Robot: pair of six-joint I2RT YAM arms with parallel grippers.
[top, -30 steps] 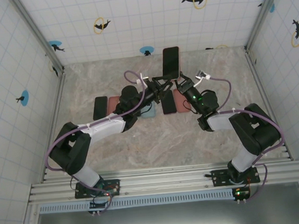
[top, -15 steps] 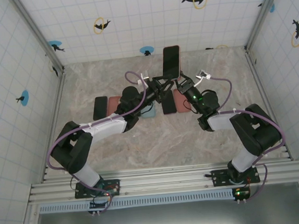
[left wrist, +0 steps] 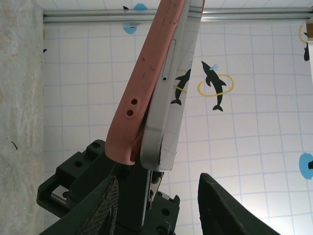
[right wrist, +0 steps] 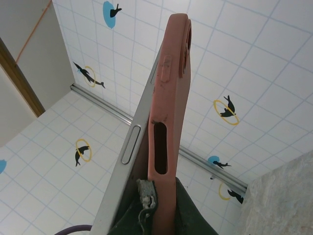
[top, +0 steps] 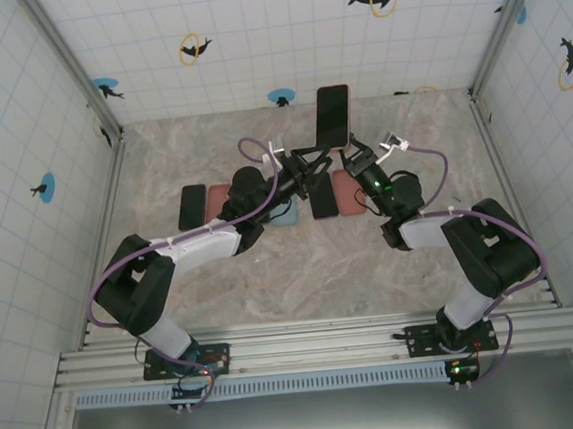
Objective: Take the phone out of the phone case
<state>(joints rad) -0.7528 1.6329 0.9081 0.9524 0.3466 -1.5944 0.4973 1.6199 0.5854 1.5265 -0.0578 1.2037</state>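
Observation:
The phone point(top: 333, 115) in its pink phone case point(top: 347, 104) is held upright above the middle of the table, screen toward the top camera. My right gripper point(top: 348, 155) is shut on the case's lower end. In the right wrist view a torn pad point(right wrist: 146, 196) sits between the phone's silver edge point(right wrist: 131, 147) and the pink case point(right wrist: 171, 98). In the left wrist view the silver phone point(left wrist: 171, 107) has parted from the case point(left wrist: 146, 83) at the bottom corner. My left gripper point(left wrist: 159, 205) stands open below that corner, its right finger point(left wrist: 220, 205) well apart from the phone.
On the marble table point(top: 301, 263) under the arms lie a black phone point(top: 192, 206), a pink case point(top: 219, 196), a teal case point(top: 285, 215), another black phone point(top: 322, 197) and a pink case point(top: 343, 187). Tiled walls close in three sides.
The held phone and my right gripper have shifted slightly to the right. Both grips look the same as before.

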